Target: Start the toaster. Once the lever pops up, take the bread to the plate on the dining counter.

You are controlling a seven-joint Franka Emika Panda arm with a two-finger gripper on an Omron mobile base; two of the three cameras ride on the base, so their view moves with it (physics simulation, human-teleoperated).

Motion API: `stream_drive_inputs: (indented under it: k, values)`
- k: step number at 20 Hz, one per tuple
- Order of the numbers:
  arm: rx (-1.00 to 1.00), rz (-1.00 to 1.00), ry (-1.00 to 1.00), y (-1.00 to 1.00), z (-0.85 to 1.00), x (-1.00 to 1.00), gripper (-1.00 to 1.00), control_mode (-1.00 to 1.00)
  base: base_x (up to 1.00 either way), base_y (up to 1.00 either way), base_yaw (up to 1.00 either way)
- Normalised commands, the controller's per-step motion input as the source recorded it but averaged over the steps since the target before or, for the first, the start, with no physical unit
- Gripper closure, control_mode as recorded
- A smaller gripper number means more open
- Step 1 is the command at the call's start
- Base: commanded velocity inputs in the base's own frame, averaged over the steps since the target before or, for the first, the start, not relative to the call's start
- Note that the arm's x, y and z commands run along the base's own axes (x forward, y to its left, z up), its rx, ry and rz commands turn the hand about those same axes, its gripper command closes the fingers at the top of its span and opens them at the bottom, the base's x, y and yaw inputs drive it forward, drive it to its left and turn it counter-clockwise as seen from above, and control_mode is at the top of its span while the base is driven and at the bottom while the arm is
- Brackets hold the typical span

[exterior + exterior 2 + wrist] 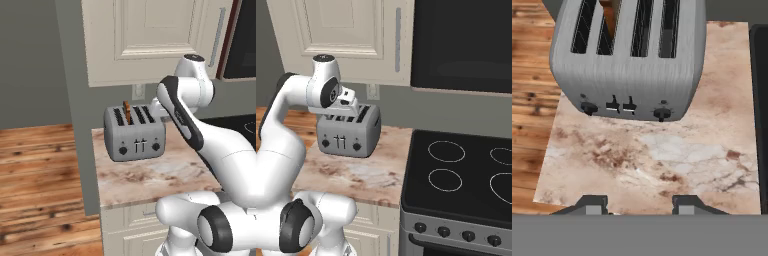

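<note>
On the marbled table (150,177) beside the stove (466,175), we see the toaster (134,132) standing toward the far side, its knobs and sliders facing us. From the left base view the bread (127,111) sticks up out of the second slot from the left, a brown slice standing on edge with its top above the toaster's upper face. In the hand view the same slice (608,17) shows at the top edge, sunk into that slot.

Our hand (640,206) hangs above the near part of the table, in front of the toaster and apart from it. Its two fingertips stand parted with bare stone between them, grasping nothing. From the right base view the arm's wrist sits over the toaster's top and hides part of the slots.

Cream cabinets (150,40) hang on the wall above, and a wooden floor (40,190) lies to the left of the table.
</note>
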Motion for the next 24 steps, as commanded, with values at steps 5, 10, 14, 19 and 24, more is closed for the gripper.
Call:
stream_drive_inputs:
  k: [5,10,14,19,24]
  values:
    - [0.00,0.00,0.00,0.04,-0.18,0.00,-1.00,-1.00,0.00,0.00,0.00]
    - [0.00,0.00,0.00,0.14,-0.35,0.00,-1.00,-1.00,0.00,0.00,0.00]
    - [0.00,0.00,0.00,0.21,-0.31,0.00,-1.00,-1.00,0.00,0.00,0.00]
    - [0.00,0.00,-0.01,0.21,-0.20,0.07,-1.00,-1.00,0.00,0.00,0.00]
    - [0.00,0.00,-0.09,0.03,-0.06,0.08,-1.00,-1.00,0.00,0.00,0.00]
